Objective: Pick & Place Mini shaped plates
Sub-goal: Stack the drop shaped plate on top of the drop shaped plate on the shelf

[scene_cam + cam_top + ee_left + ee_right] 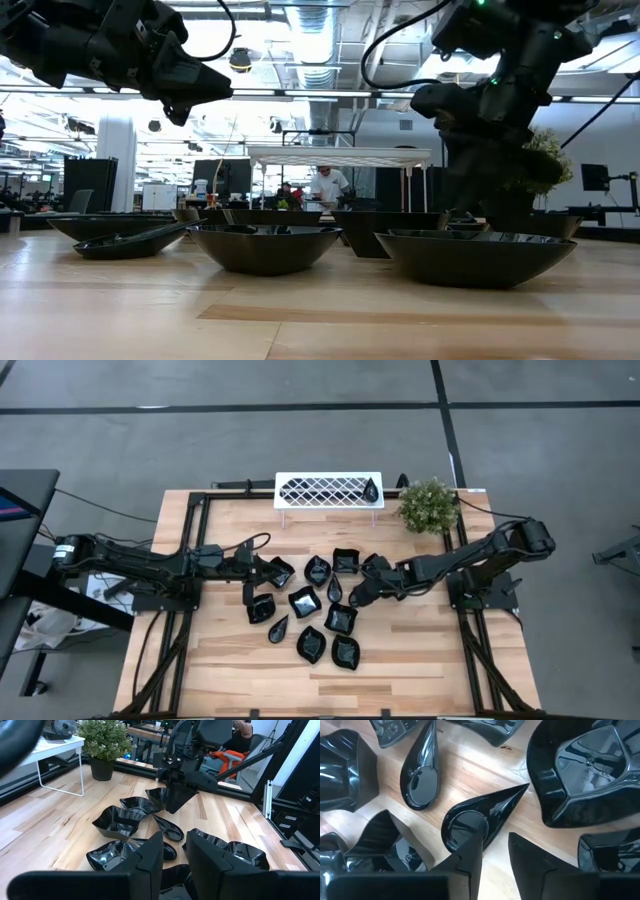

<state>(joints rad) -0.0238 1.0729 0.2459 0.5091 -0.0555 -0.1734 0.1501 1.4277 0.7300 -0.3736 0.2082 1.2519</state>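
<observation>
On the tabletop, the mini shaped plates lie bunched just in front of the white rack, which already carries one. The right tool, parted and empty, hovers over a teardrop plate; best to straddle its rim squarely before pinching. The left tool, parted and empty, waits beside the cluster, nearer the rack.

In the low view, the dark right gripper hides most of the green potted plant (only foliage shows), and the near glossy black dishes screen those farther back.
</observation>
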